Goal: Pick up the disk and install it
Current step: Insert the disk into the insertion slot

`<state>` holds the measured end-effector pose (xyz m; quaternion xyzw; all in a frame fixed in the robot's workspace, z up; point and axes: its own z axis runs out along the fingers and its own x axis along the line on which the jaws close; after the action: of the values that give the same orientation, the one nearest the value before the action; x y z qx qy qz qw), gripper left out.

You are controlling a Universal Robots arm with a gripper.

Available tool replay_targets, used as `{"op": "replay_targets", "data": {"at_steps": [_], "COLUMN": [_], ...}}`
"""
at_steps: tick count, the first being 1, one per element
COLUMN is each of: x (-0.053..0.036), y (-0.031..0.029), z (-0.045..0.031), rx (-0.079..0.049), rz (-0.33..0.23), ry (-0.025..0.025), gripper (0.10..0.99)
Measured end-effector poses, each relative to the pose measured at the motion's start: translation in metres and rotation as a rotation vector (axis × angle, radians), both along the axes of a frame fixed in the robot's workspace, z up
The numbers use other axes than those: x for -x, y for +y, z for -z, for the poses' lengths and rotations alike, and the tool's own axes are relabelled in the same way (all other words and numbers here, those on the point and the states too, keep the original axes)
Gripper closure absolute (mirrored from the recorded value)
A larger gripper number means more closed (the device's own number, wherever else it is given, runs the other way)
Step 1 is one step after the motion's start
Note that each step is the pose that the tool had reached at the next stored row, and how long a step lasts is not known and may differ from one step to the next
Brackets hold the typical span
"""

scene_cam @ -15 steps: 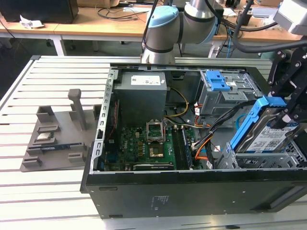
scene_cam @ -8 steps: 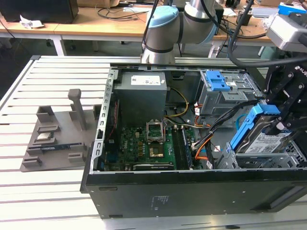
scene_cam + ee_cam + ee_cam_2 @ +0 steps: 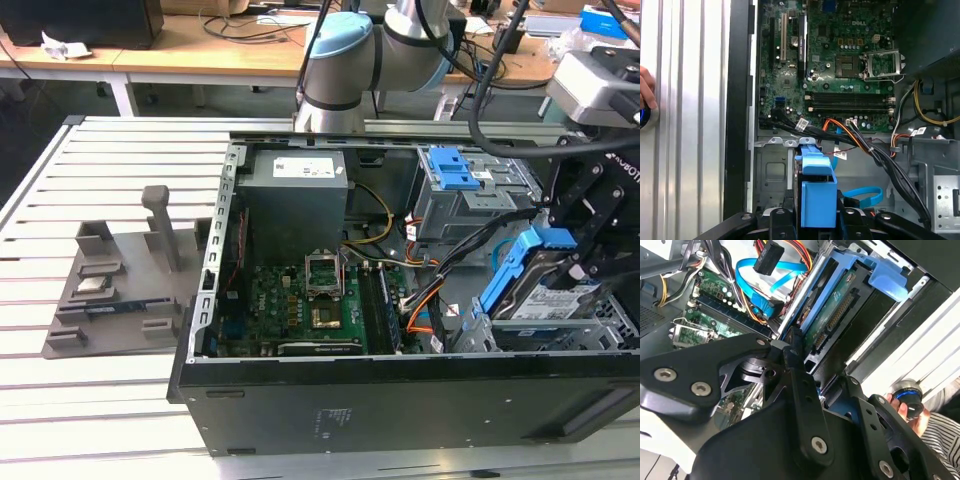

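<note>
At the right of the exterior view the gripper [image 3: 585,262] has its fingers clamped on the disk [image 3: 545,290], which hangs tilted, blue frame uppermost, just above the bay [image 3: 610,325] in the lower right corner of the open computer case [image 3: 400,395]. The step in hand looks like seating it. Doing that well means squaring the disk's edges to the bay and keeping the blue and orange cables [image 3: 440,290] beside it from being pinched.
</note>
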<state>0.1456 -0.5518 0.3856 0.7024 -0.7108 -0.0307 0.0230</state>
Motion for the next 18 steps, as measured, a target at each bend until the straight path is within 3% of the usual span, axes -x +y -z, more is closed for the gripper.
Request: {"op": "replay_targets", "data": {"at_steps": [3,8,9,11,14,15,18], "x": [0.0000,0.0000,0.0000,0.0000,0.0000,0.0000,0.0000], "y": [0.0000,0.0000,0.0000,0.0000,0.0000,0.0000,0.0000], "z": [0.0052,0.0063,0.0063,0.0064,0.0064,0.0064,0.0065], "rx": [0.000,0.000,0.000,0.000,0.000,0.000,0.000], "rz": [0.000,0.000,0.000,0.000,0.000,0.000,0.000], "ry": [0.0000,0.0001,0.0001,0.0001,0.0000,0.0001,0.0001], "gripper": [0.722,0.722,0.710,0.584,0.584,0.600,0.788]}}
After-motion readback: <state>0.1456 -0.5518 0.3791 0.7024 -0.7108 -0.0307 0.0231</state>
